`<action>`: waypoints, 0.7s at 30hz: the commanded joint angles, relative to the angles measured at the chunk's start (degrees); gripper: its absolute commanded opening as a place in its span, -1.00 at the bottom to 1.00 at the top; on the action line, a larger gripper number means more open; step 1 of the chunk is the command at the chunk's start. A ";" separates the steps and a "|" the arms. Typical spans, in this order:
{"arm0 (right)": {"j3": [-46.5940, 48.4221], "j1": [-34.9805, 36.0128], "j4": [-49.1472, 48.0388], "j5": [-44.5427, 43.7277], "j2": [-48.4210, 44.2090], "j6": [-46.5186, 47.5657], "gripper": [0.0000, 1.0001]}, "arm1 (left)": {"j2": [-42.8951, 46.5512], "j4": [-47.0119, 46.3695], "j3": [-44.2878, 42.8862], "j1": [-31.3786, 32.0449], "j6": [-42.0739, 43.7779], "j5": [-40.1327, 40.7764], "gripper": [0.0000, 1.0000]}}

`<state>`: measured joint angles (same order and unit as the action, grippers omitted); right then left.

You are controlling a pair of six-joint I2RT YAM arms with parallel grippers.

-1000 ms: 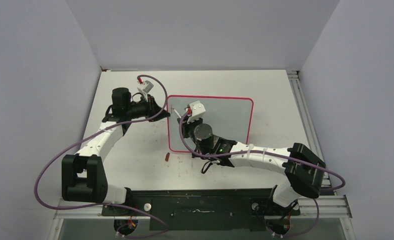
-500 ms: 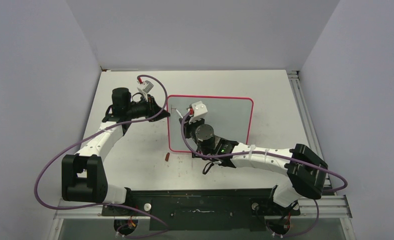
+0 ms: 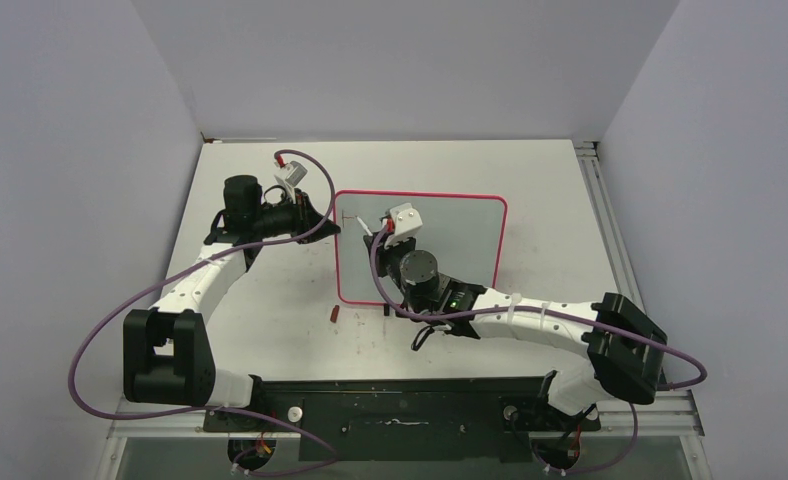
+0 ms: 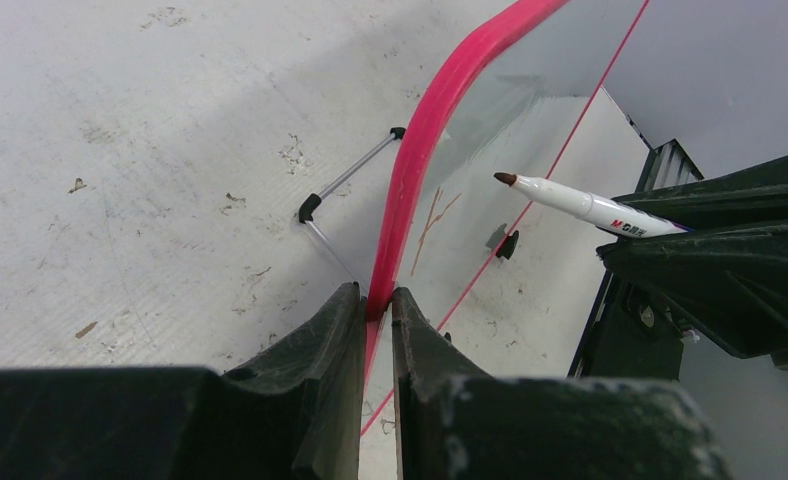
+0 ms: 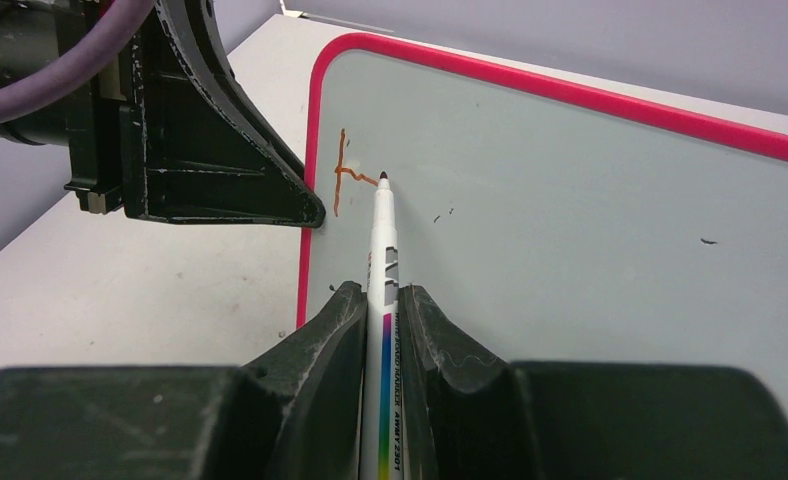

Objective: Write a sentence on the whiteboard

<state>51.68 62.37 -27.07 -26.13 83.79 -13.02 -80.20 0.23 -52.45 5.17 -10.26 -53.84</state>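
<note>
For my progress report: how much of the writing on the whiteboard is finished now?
Done: the left gripper is shut on the whiteboard's pink frame, and only two reddish-brown strokes stand near its far left corner. In hand: the right gripper holds the marker, its tip at the end of the cross stroke. Left: nearly the whole sentence.

Two robot arms work over a white table [image 3: 540, 180]. The left gripper [image 3: 326, 222] meets the left edge of the pink-framed whiteboard [image 3: 465, 235]. The right gripper [image 3: 383, 234] hangs above the board's upper left, its white marker [image 3: 369, 228] beside a thin stroke of the sentence [image 3: 347, 217]. A small red piece [image 3: 335, 313] lies just off the near edge.
</note>
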 commanded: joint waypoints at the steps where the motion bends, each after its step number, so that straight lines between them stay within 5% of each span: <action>1: 1.50 0.47 -3.39 0.36 -1.24 1.66 -0.89 | 1.11 1.84 -1.64 0.81 -0.02 -1.45 -1.00; 21: 4.98 0.30 -4.56 0.22 2.69 3.79 -0.89 | 1.02 1.70 -1.62 0.89 -0.08 -1.77 -1.00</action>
<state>53.47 62.35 -28.47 -26.09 85.27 -9.87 -80.18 0.25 -52.45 5.15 -10.26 -53.91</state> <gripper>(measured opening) 0.159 0.116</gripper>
